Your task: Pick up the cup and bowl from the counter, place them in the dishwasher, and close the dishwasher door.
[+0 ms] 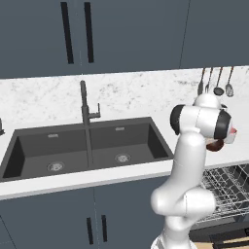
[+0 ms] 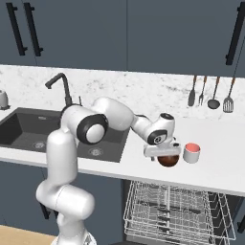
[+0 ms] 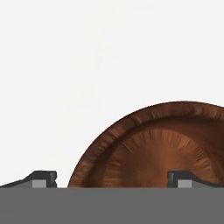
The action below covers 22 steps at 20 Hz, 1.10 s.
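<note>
Pincer: the pincer [image 2: 163, 154] hangs low over the worktop [image 2: 225, 162], fingers pointing down and spread wide, with nothing between them.
Bowl: the brown wooden bowl [image 2: 168, 161] sits directly under the pincer on the worktop; in the hand view its rim [image 3: 131, 127] runs between the two fingertips, one tip [image 3: 43, 178] outside the rim, the other [image 3: 183, 178] over the hollow.
Cup: the cup [image 2: 191, 153], grey-white with a red top, stands just beside the bowl, on the far side of the pincer from the sink.
Dishwasher: below the pincer and toward the camera, the wire rack [image 2: 177, 210] is pulled out under the worktop edge; the door itself I cannot make out clearly.
Containers: the bowl looks empty; the rack holds no dishes that I can see; the sink [image 1: 87, 146], well off to the other side of the arm, is bare.
Risk, grip: my guess is that a rim pinch on a curved wall may slip or tip the bowl as the fingers close.
Risk, neighbour: the cup is close enough that a sideways drift of the pincer or a skidding bowl could knock it over.
Risk, edge: the bowl lies near the front edge, so a push could send it down onto the rack.
</note>
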Tool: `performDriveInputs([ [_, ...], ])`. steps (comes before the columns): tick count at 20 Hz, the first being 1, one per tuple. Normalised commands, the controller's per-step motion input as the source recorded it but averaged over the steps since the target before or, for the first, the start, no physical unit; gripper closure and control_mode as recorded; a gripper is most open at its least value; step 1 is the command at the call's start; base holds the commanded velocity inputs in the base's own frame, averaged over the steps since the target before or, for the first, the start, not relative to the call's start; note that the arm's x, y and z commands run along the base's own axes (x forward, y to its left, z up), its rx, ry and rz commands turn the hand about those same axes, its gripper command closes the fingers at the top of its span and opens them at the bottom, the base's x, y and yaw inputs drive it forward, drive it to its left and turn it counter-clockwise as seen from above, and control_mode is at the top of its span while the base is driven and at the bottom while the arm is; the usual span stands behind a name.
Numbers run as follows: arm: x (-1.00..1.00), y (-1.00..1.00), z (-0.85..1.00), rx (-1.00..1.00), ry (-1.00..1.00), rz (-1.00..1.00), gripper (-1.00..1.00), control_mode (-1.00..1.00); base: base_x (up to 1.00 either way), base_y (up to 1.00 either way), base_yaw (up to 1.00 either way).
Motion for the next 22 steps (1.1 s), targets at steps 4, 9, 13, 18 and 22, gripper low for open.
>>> performDriveInputs([
  [4,0.00,0.00,-0.18,0.00,0.00,0.04,1.00,-1.00,0.00,0.00,0.00],
  [9,-0.01,0.00,-0.13,0.00,0.00,0.04,1.00,-1.00,0.00,0.00,0.00],
  [13,-0.73,0.29,0.00,-0.05,-0.21,0.14,1.00,-1.00,0.00,0.00,0.00],
  [18,-1.00,0.61,0.00,0.00,-0.26,0.11,1.00,-1.00,0.00,0.00,0.00],
  [22,-1.00,0.76,0.00,-0.03,-0.16,0.18,1.00,-1.00,0.00,0.00,0.00],
])
